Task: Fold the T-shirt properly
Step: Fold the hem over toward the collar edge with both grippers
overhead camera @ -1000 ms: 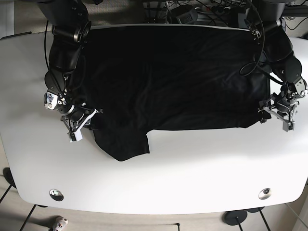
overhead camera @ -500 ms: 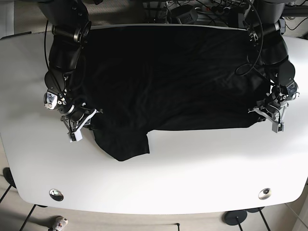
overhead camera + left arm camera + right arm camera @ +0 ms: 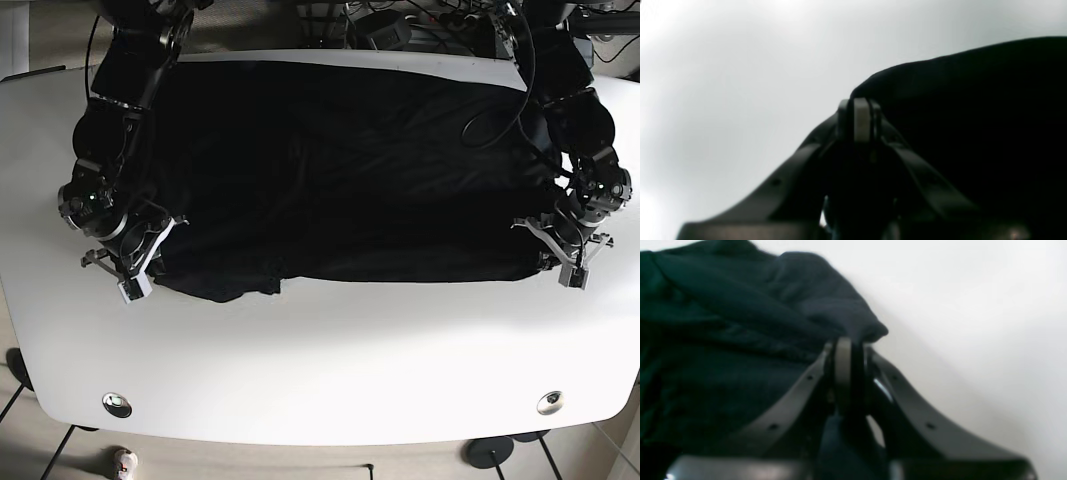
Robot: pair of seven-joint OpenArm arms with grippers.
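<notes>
A black T-shirt [image 3: 340, 170] lies spread across the far half of the white table [image 3: 330, 360]. My right gripper [image 3: 128, 272], on the left of the base view, is shut on the shirt's near-left edge; the right wrist view shows the jaws closed on a bunched fold of dark cloth [image 3: 826, 313]. My left gripper [image 3: 562, 262], on the right of the base view, is shut on the shirt's near-right corner; in the left wrist view the jaws are closed against the cloth edge [image 3: 940, 83].
Cables and equipment [image 3: 400, 25] sit behind the table's far edge. Two round fittings [image 3: 117, 404] [image 3: 549, 402] sit near the table's front corners. Bare white tabletop stretches in front of the shirt.
The right gripper has pulled the shirt's near-left part outward to the left, and the hanging sleeve flap has flattened. The left gripper has closed in on the near-right corner and holds it.
</notes>
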